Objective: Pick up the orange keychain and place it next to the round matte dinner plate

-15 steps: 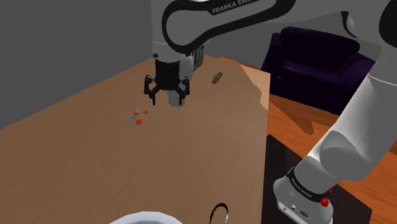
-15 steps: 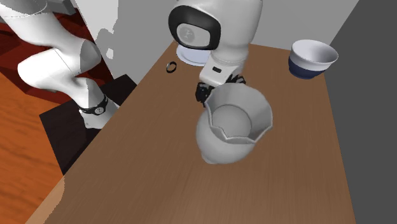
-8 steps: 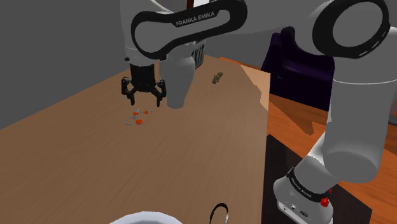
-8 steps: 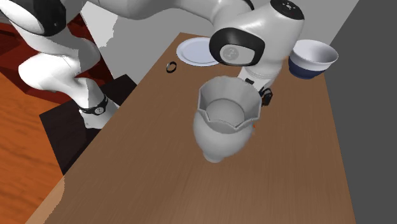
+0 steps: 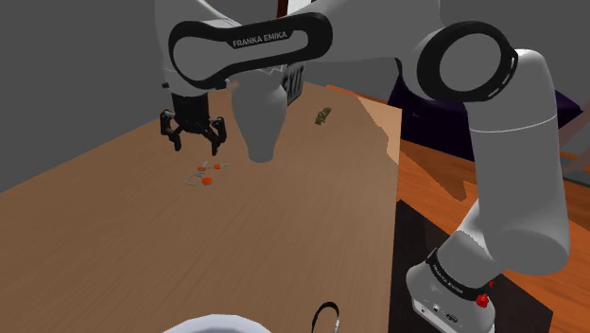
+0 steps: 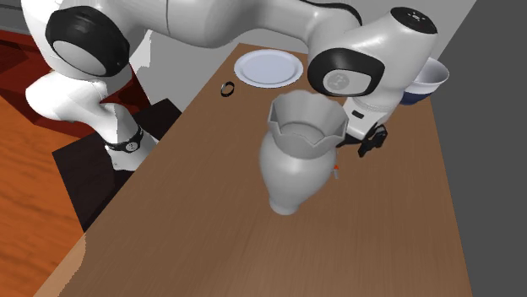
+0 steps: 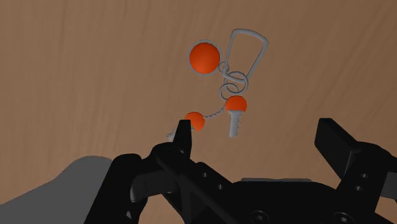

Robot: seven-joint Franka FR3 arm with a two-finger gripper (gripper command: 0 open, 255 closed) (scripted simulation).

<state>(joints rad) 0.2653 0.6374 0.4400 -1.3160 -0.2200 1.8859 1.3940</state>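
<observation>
Black claw [image 5: 195, 144], fingers apart, has moved over beside the orange keychain [image 5: 206, 173].

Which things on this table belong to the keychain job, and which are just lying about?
Job: orange keychain, white round plate, open gripper.
Lying about: grey vase, blue-and-white bowl, black ring, small brownish object.

A brown wood-grain bench [image 5: 284, 236] is seen set against a plain grey wall [image 5: 66, 66]. Beyond its far corner a dark purple armchair [image 5: 430, 128] is placed on an orange-brown plank floor [image 6: 34, 228], on which a black mat [image 6: 80, 181] is laid beside the bench
</observation>
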